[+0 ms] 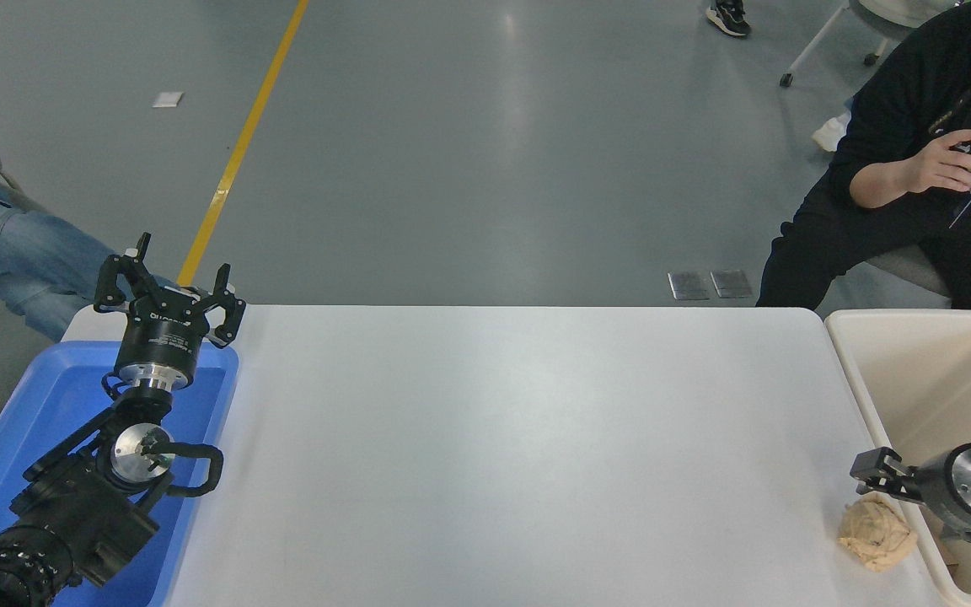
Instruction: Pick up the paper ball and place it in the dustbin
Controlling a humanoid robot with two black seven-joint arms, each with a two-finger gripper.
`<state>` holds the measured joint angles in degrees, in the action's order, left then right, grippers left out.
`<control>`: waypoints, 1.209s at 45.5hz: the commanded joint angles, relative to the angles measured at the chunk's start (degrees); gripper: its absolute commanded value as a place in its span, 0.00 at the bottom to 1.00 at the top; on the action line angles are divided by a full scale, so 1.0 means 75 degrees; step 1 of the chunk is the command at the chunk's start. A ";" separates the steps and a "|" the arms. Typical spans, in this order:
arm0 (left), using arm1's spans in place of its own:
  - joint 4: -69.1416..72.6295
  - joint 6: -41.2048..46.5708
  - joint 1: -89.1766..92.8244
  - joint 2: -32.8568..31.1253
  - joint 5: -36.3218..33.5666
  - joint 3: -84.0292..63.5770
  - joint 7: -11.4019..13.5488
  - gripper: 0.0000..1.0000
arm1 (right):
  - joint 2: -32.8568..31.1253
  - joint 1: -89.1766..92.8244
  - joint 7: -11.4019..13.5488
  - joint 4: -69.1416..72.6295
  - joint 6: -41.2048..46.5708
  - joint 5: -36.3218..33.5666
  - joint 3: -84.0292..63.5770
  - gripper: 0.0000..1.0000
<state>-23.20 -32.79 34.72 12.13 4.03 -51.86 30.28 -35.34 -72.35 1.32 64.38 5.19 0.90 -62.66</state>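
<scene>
The paper ball (876, 533), a wrinkly tan wad, lies on the white table (519, 455) at its near right corner, right beside the dustbin's left wall. The dustbin (861, 384) is a cream tub standing against the table's right edge. My right gripper (883, 487) comes in from the right edge over the dustbin's rim. It hangs just above and right of the ball, open and empty. My left gripper (169, 282) is parked at the lower left, open and pointing level towards the far side over the blue tray.
A bright blue shallow tray (22, 438) sits at the table's left edge under the left arm. A person in black (915, 185) sits at the far right behind the dustbin. Another person's jeans-clad leg (13, 253) shows at the far left.
</scene>
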 commanded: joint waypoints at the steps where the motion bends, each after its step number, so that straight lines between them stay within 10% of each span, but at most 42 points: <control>1: 0.0000 0.0001 0.0000 0.0000 0.0001 0.0000 -0.0006 0.99 | -0.0033 0.0658 -0.0001 -0.0345 -0.0059 -0.0061 0.0620 1.00; 23: 0.0000 0.0001 0.0000 0.0000 0.0001 0.0000 -0.0006 0.99 | 0.0025 0.1713 -0.0024 -0.0908 -0.0633 0.0290 0.1347 0.88; 37: 0.0000 0.0001 0.0012 0.0000 0.0001 0.0000 -0.0006 0.99 | -0.0443 0.1280 -0.0001 -0.0510 -0.0621 0.1638 0.1207 0.00; 55: 0.0000 0.0001 0.0000 0.0012 0.0001 0.0000 -0.0006 0.99 | -0.0749 -0.1919 -0.0013 0.0580 -0.0083 0.1661 -0.0106 0.00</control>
<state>-23.19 -32.78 34.72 12.16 4.04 -51.86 30.22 -40.41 -74.36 1.23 65.69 1.94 12.70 -58.64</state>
